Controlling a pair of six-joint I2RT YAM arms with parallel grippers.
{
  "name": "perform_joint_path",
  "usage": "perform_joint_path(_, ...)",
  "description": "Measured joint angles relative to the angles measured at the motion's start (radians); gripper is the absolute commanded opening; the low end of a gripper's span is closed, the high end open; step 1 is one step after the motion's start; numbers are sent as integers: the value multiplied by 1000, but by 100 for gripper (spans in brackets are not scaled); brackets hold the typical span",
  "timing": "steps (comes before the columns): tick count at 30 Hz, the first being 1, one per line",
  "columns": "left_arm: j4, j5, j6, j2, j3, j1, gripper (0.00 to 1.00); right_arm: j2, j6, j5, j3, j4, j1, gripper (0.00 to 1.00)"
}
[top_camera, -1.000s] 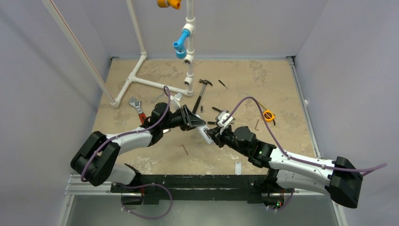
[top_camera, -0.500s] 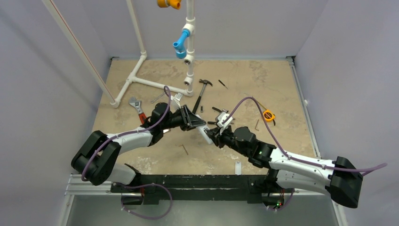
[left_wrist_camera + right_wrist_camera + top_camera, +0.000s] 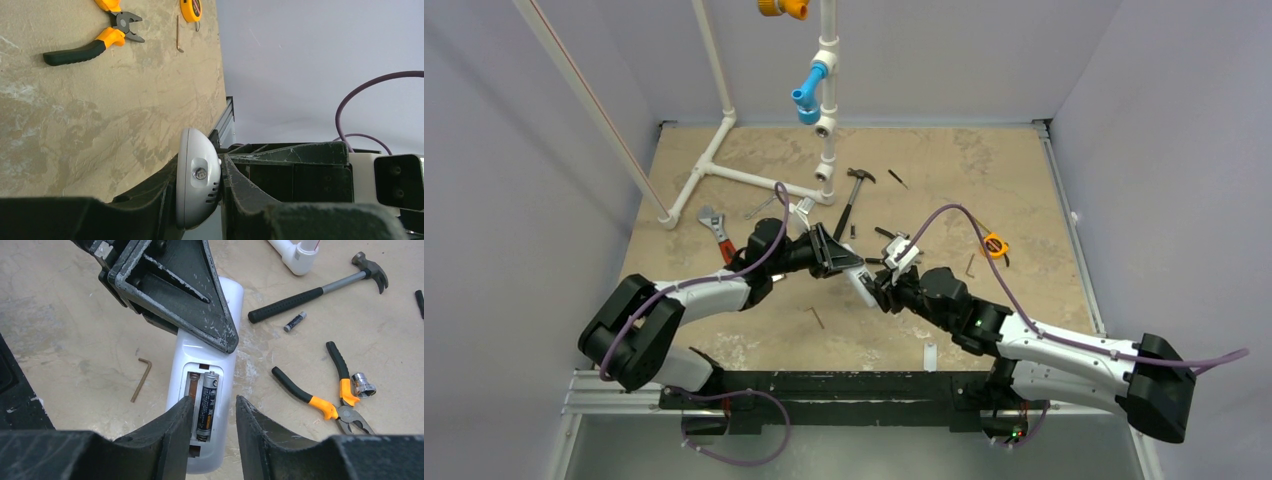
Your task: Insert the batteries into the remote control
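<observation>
The white remote control (image 3: 226, 310) hangs well above the table with its back up and its battery bay uncovered. My left gripper (image 3: 197, 200) is shut on its rounded end (image 3: 197, 175). One battery (image 3: 207, 402) lies in the right slot of the bay. The left slot (image 3: 192, 384) shows a bare spring and is partly hidden by my finger. My right gripper (image 3: 213, 400) is open, its fingers standing apart on either side of the seated battery, gripping nothing. A second battery (image 3: 295, 321) lies on the table by the hammer. From above, both grippers (image 3: 849, 265) (image 3: 881, 290) meet at the remote control (image 3: 862, 285).
A hammer (image 3: 320, 290), orange-handled pliers (image 3: 325, 400), a silver socket (image 3: 363, 385) and a hex key (image 3: 141, 379) lie around the remote. A tape measure (image 3: 994, 245), a wrench (image 3: 716, 228), a white pipe frame (image 3: 744, 175) and a small white cover strip (image 3: 930, 356) also sit on the table.
My right gripper's jaws have spread apart over the battery bay. Both arms have stayed almost where they were.
</observation>
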Motion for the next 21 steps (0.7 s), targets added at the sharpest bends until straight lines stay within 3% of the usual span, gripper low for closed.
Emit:
perform_joint_path(7,5,25,0,12,-2,-1,0,0,2,0,17,-2,-2,47)
perform_joint_path(21,53,71,3,32,-55,-1,0,-105,-14,-27,39,-5,-2,45)
